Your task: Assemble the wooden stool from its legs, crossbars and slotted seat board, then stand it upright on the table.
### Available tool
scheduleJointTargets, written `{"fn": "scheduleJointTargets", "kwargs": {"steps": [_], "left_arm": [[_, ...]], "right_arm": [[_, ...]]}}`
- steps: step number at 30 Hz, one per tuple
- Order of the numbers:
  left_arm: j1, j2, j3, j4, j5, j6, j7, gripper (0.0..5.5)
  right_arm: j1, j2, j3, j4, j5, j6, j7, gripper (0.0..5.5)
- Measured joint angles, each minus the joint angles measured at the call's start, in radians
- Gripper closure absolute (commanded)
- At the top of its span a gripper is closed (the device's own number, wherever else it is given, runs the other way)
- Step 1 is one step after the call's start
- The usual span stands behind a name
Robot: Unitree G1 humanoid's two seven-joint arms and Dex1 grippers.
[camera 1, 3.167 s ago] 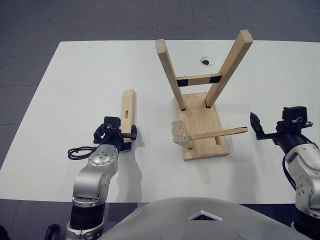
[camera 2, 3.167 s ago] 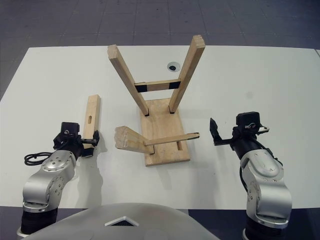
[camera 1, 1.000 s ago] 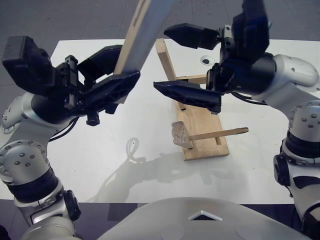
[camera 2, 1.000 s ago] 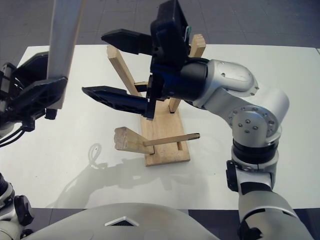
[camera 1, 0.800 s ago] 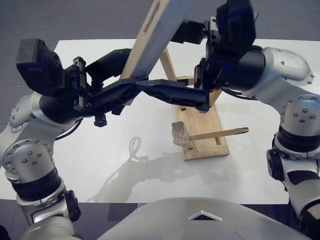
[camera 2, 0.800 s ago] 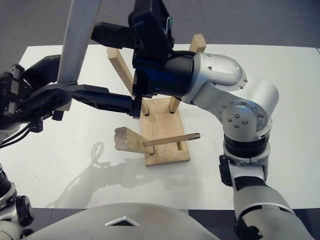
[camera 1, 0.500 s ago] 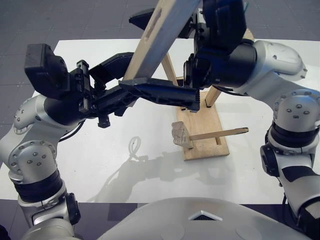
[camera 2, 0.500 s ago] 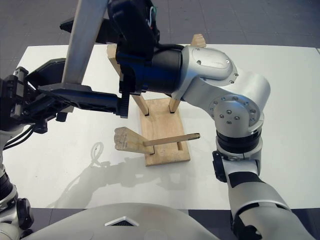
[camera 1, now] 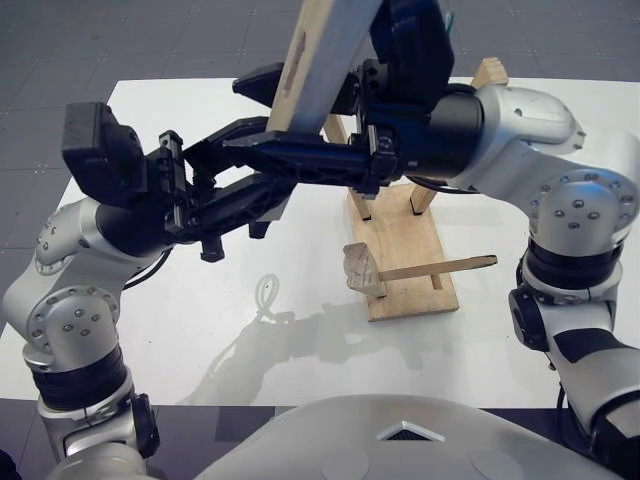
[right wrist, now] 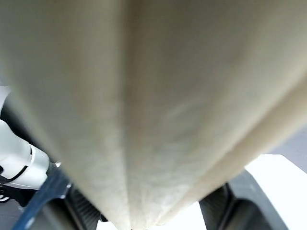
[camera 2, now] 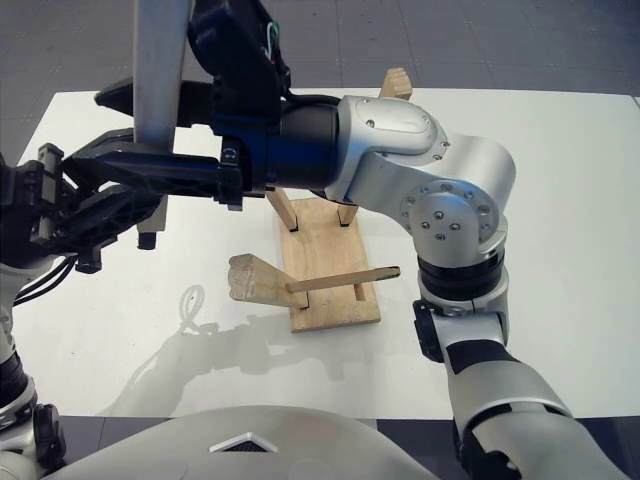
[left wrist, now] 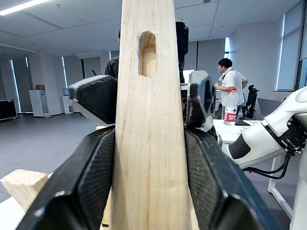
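My left gripper point(left wrist: 149, 158) pinched the loose leg point(camera 1: 320, 50) tightly, high above the desk point(camera 1: 480, 330). The right gripper point(camera 1: 240, 115) straddled it; whether it gripped, I could not tell. The seat board point(camera 1: 400, 240) lay mid-desk.

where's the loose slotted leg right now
In the air, left of centre in the left eye view: slotted leg clamped in the left gripper, right gripper alongside.

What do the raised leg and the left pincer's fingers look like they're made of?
Leg: pale unfinished wood, seemingly; lengthwise grain and a cut slot show. Left pincer's fingers: black, matte, probably plastic or rubber, with a fine woven-looking surface texture.
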State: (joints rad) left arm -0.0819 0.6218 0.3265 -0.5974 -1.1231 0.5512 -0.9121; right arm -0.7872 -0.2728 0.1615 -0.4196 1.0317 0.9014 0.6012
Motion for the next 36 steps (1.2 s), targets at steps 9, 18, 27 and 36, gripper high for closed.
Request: {"fn": "scheduleJointTargets", "kwargs": {"steps": [9,18,27,36], "left_arm": [[0.001,0.010,-0.003,-0.007,-0.009,0.004,-0.005,3.39],[-0.052,0.025,0.054,0.048,-0.216,0.073,0.194,2.22],[0.047,0.061,0.098,0.074,-0.091,0.027,0.088,0.72],[0.178,0.100,0.146,0.078,0.000,-0.025,-0.161,0.00]], "right_arm": [[0.000,-0.002,-0.028,0.025,0.058,0.033,0.029,3.41],[0.015,-0.016,-0.113,0.065,0.074,0.018,0.035,3.42],[0.069,-0.131,-0.242,0.061,0.072,0.009,0.056,3.42],[0.357,-0.405,-0.540,-0.004,0.112,0.006,0.155,3.42]]}}
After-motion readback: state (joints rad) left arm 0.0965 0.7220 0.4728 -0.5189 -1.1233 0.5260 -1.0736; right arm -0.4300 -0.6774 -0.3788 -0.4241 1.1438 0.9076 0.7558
